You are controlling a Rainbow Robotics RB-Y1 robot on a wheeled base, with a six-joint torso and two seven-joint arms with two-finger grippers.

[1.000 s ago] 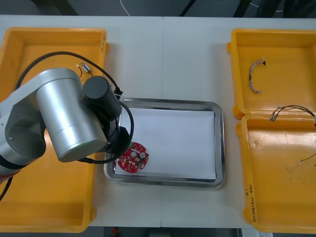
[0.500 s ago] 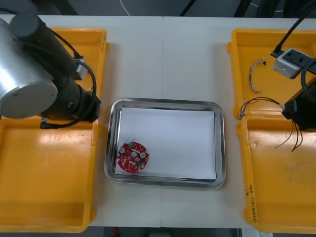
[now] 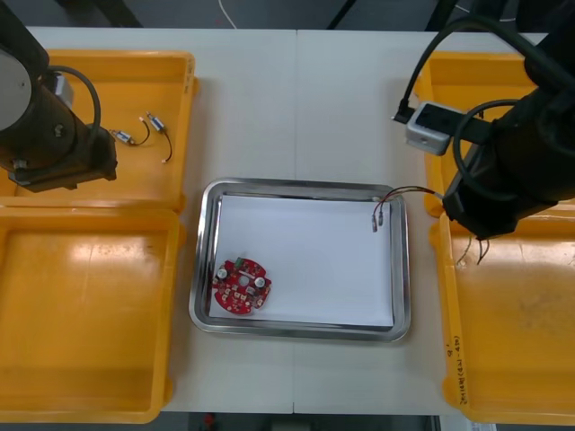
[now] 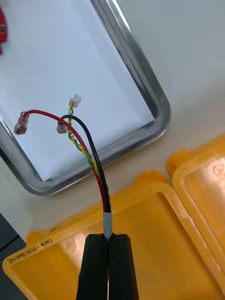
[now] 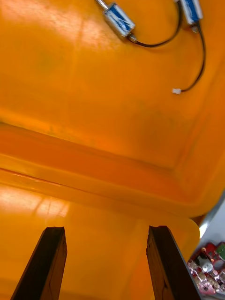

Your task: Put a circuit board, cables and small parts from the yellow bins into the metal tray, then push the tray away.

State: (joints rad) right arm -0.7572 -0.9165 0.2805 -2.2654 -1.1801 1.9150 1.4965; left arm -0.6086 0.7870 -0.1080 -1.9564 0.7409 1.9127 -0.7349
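My right gripper (image 4: 108, 236) is shut on a red and yellow cable (image 4: 89, 154) that also has a black wire. It holds the cable above the rim of an orange bin (image 4: 154, 225). The cable's free ends (image 3: 382, 214) hang over the far right corner of the metal tray (image 3: 305, 185). A round red circuit board (image 3: 241, 285) lies at the tray's near left. My left gripper (image 5: 105, 229) is open over the far left yellow bin (image 3: 184, 99), with small metal parts (image 5: 119, 21) on black cables beyond its fingers.
The right arm (image 3: 508, 171) covers most of the far right bin. The near right bin (image 3: 512, 341) and near left bin (image 3: 85, 314) flank the tray. The tray's white inside (image 3: 314, 260) lies between the board and the cable ends.
The right arm has swung left from the right bins, carrying the cable to the tray's corner. The left arm has drawn back further left, uncovering the small parts in its bin.
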